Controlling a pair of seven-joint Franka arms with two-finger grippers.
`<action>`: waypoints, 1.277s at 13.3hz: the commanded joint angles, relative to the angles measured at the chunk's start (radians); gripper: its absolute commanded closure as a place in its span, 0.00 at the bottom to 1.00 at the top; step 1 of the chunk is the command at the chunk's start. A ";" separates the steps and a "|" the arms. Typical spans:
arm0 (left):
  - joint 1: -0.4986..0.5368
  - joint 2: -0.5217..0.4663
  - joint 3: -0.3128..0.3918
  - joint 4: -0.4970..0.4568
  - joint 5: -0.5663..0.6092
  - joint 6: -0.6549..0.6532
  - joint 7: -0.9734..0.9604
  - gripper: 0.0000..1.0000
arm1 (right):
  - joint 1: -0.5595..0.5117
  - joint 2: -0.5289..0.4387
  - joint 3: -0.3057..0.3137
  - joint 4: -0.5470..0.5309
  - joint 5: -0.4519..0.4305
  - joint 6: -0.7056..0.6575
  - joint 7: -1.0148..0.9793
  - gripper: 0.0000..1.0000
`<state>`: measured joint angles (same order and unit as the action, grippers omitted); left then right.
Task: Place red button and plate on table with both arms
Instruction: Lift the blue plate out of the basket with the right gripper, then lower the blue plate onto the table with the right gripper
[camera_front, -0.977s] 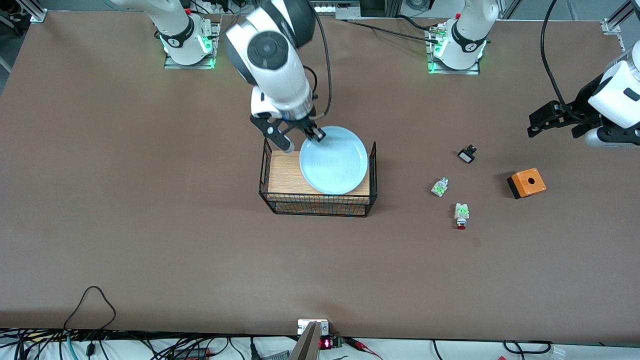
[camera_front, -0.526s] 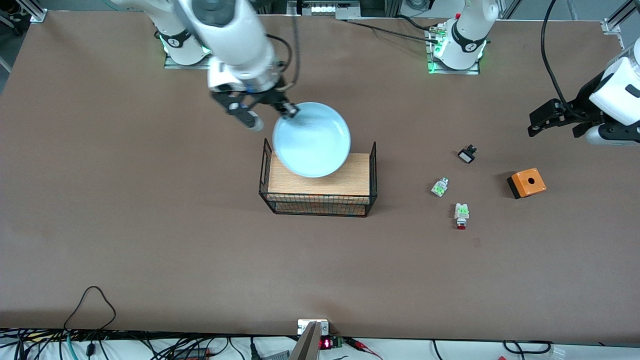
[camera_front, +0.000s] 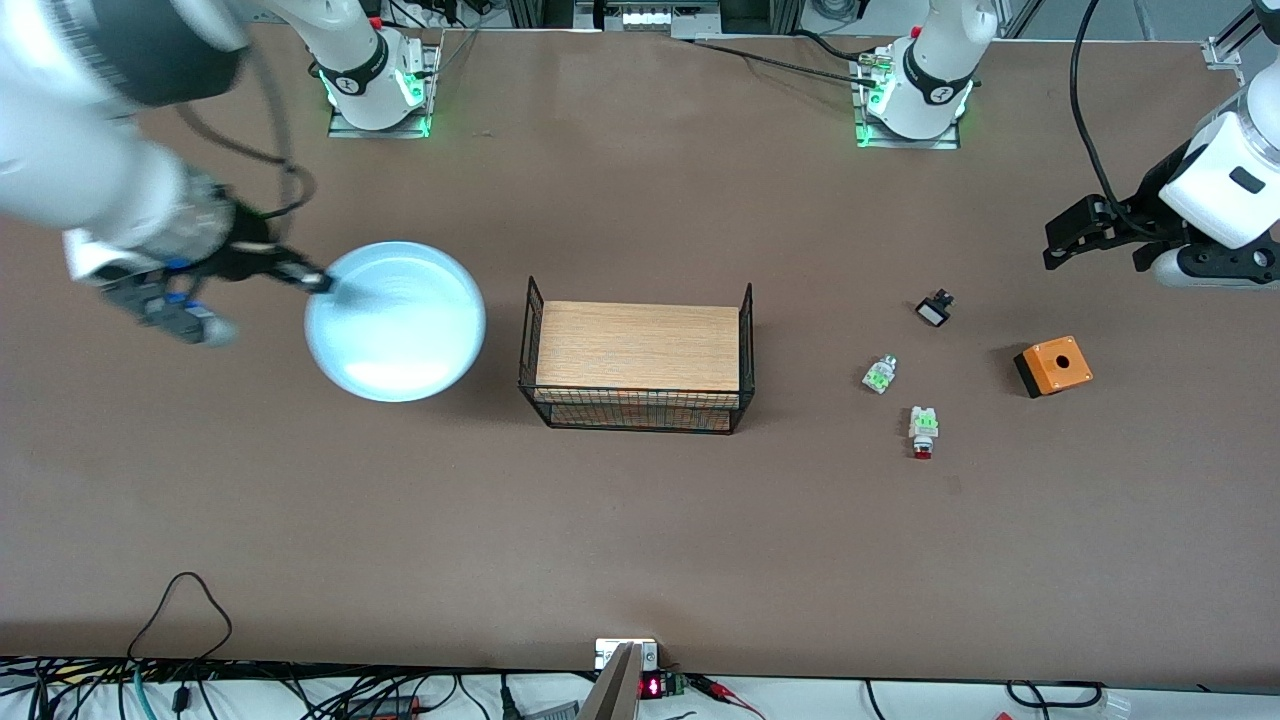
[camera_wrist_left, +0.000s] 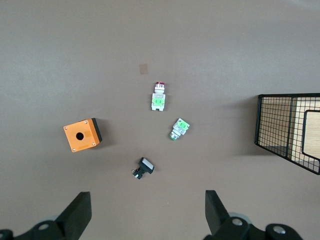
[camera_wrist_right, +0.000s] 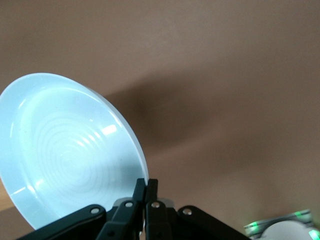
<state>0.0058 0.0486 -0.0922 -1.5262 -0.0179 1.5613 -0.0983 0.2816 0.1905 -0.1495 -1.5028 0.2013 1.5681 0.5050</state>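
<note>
My right gripper (camera_front: 318, 284) is shut on the rim of the pale blue plate (camera_front: 395, 320) and holds it in the air over the brown table (camera_front: 640, 520), beside the wire rack toward the right arm's end. The right wrist view shows the plate (camera_wrist_right: 65, 150) pinched between the fingers (camera_wrist_right: 146, 192). The red button (camera_front: 922, 431) lies on the table toward the left arm's end; it also shows in the left wrist view (camera_wrist_left: 158, 97). My left gripper (camera_front: 1062, 243) is open and empty, up in the air over the table near the small black-and-white piece (camera_front: 934, 308).
The wood-topped black wire rack (camera_front: 637, 356) stands mid-table. A green-marked piece without red (camera_front: 879, 374) and an orange box (camera_front: 1052, 366) lie near the red button; in the left wrist view they show as the green piece (camera_wrist_left: 178, 129), orange box (camera_wrist_left: 82, 135) and black-and-white piece (camera_wrist_left: 142, 168).
My right gripper lifted the plate off the wire rack and carried it toward the right arm's end of the table. The left gripper barely shifted.
</note>
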 joint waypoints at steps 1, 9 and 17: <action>-0.013 0.005 0.014 0.026 0.021 -0.029 -0.018 0.00 | -0.077 -0.019 0.019 -0.069 -0.003 -0.005 -0.181 1.00; -0.020 0.008 -0.006 0.024 0.052 -0.040 -0.107 0.00 | -0.192 -0.016 0.019 -0.371 -0.191 0.255 -0.541 1.00; -0.010 0.007 0.000 0.026 0.050 -0.044 -0.113 0.00 | -0.254 0.036 0.021 -0.723 -0.168 0.697 -0.700 1.00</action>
<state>-0.0070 0.0488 -0.0936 -1.5261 0.0079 1.5437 -0.1972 0.0509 0.2270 -0.1479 -2.1913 0.0229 2.2298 -0.1637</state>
